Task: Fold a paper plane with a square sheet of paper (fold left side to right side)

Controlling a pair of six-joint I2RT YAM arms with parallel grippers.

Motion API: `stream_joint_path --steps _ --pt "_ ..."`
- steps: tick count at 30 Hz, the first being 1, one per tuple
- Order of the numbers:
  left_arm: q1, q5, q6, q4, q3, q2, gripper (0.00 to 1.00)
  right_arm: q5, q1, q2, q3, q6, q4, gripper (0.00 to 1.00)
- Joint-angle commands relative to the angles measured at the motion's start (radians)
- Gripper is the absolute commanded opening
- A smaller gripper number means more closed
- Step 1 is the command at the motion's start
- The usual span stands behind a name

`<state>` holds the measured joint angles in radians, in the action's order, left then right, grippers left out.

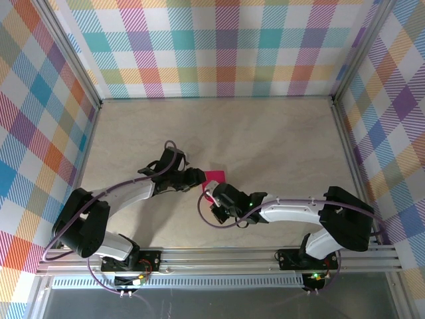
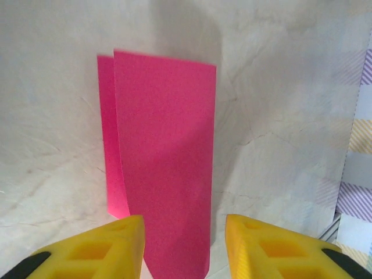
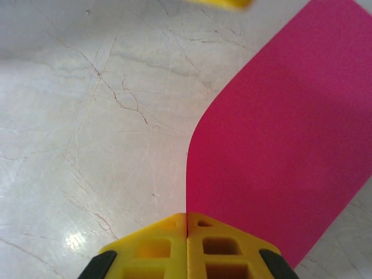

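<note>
The right claw (image 3: 187, 224) was shut tight, and the edge of the sheet of paper (image 3: 279, 145) ran into the seam between its fingers, so it seemed to pinch it. The left claw (image 2: 185, 244) stood partly open around the near end of the paper, not clearly touching it. The sheet lay folded double on the table (image 3: 87, 116), its long axis pointing away from the left claw, with one layer bulging upward. From above, both claws hid most of it.
</note>
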<state>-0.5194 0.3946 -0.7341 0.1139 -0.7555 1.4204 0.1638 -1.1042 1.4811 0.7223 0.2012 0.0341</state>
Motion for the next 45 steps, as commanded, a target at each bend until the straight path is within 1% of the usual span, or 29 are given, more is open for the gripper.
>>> stream_joint_path --steps 1,7,10,15,21,27,34,45 --pt "0.022 0.007 0.084 0.080 -0.050 -0.016 0.40 -0.237 0.052 -0.025 -0.031 0.066 -0.045 0.00" --pt "0.021 0.112 0.125 0.053 -0.112 0.081 0.27 -0.445 0.133 -0.011 -0.067 0.144 -0.121 0.00" --pt "0.012 0.150 0.141 0.044 -0.150 0.150 0.22 -0.481 0.152 0.003 -0.077 0.168 -0.145 0.00" --pt "-0.013 0.173 0.170 0.045 -0.209 0.265 0.18 -0.504 0.172 0.014 -0.080 0.183 -0.154 0.00" --pt "-0.039 0.144 0.196 0.063 -0.239 0.373 0.12 -0.507 0.184 0.018 -0.083 0.201 -0.155 0.00" --pt "-0.051 0.093 0.211 0.078 -0.233 0.419 0.08 -0.514 0.199 0.020 -0.075 0.224 -0.136 0.00" --pt "-0.062 0.044 0.236 0.089 -0.228 0.465 0.04 -0.493 0.216 0.041 -0.026 0.233 -0.036 0.00" --pt "-0.076 0.023 0.246 0.085 -0.231 0.485 0.01 -0.415 0.255 0.081 0.037 0.218 0.108 0.00"
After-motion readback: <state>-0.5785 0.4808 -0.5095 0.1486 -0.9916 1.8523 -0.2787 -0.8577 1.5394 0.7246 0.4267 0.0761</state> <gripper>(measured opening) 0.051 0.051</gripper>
